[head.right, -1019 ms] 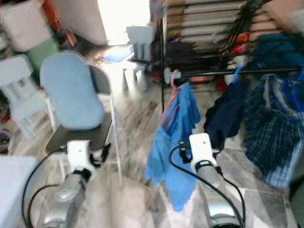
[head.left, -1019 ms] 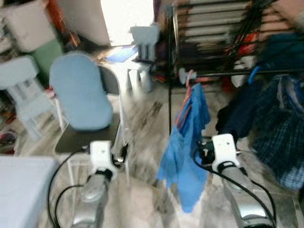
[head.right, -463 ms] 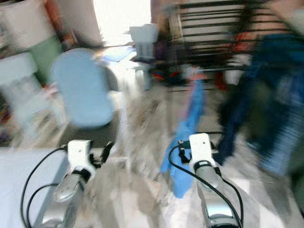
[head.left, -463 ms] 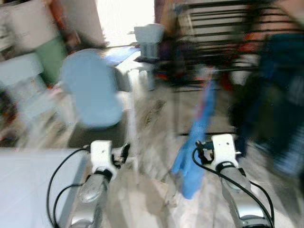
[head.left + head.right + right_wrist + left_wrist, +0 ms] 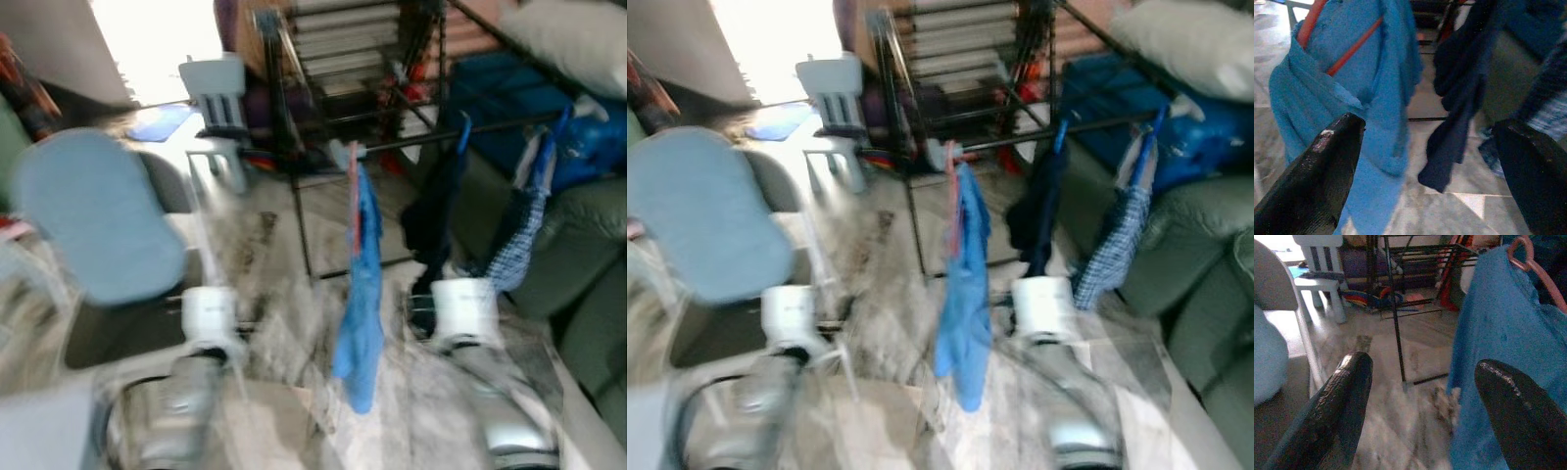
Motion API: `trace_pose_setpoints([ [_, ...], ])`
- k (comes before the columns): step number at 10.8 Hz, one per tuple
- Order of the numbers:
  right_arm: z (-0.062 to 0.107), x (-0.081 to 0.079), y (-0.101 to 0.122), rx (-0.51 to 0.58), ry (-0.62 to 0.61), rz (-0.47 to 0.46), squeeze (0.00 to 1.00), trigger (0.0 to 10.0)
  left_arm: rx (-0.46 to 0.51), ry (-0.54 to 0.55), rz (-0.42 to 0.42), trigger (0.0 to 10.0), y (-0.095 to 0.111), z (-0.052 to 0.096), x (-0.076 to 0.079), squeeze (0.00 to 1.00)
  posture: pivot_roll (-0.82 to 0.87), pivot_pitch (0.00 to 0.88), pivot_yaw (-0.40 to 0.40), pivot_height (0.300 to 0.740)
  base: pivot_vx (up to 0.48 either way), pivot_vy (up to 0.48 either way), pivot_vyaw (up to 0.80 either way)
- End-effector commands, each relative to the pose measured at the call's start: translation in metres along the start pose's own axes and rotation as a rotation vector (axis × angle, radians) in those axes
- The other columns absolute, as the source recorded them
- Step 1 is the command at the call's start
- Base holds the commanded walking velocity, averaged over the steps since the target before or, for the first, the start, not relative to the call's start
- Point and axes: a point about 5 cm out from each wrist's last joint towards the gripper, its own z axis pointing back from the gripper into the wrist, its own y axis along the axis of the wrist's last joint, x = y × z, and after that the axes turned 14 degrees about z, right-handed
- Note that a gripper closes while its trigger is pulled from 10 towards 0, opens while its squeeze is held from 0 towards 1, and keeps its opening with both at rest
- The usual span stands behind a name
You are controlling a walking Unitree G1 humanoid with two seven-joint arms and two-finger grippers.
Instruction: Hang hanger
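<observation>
A blue shirt (image 5: 360,274) on a pink hanger (image 5: 1528,255) hangs from the low bar of a black drying rack (image 5: 294,108), between my two arms. In the left wrist view my left gripper (image 5: 1425,396) is open, with the shirt just past one finger (image 5: 1513,406) and nothing held. My right gripper (image 5: 1435,166) is also open and empty. It faces the blue shirt (image 5: 1356,83), with the hanger's red arm (image 5: 1347,51) showing through the cloth. The head views are blurred.
A dark navy garment (image 5: 436,211) and a plaid one (image 5: 519,235) hang on the same bar to the right. A folding chair with a blue cushion (image 5: 93,215) stands at left, with a small white chair (image 5: 220,93) behind it. A green sofa (image 5: 588,264) is at right.
The whole picture has slid left, so the camera has turned right and the sofa has come into view. The blue shirt still hangs on the rack. Both arms stay low in front.
</observation>
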Motion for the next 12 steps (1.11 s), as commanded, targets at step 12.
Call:
trace_pose_setpoints([
  [12, 0.001, 0.009, 0.032, 0.179, -0.031, 0.022, 0.0, 10.0, -0.028, -0.036, 0.025, 10.0, -0.005, -0.003, 0.012, 0.0, -0.22, 0.0, 0.089, 0.74, 0.214, 0.115, 0.0],
])
